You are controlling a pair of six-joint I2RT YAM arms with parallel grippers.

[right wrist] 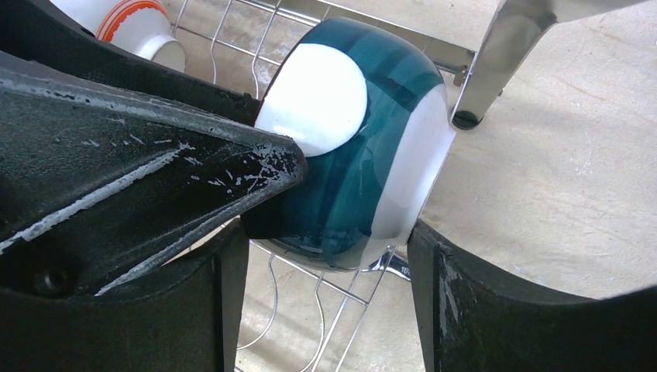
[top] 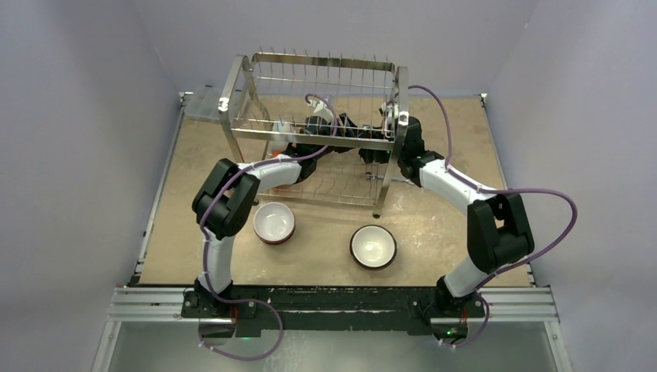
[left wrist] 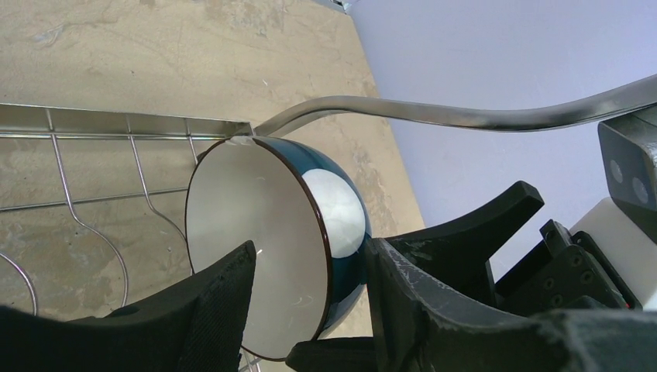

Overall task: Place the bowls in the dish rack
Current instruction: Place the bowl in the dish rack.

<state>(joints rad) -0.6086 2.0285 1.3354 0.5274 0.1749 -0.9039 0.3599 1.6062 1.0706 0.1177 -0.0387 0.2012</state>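
We find dish rack (top: 325,139) lower tier blocked by left arm (top: 267,174), right arm (top: 445,178), teal bowl (right wrist: 364,139), table (top: 325,240) in front passable between two bowls (top: 274,222) (top: 373,246)

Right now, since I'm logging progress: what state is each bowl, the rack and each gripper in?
teal bowl: on edge in the dish rack, between both grippers.
orange-banded bowl: in the dish rack.
red-patterned bowl: upright on the table.
dark bowl: upright on the table.
left gripper: straddles teal bowl's wall, grip unclear.
right gripper: closed on teal bowl.
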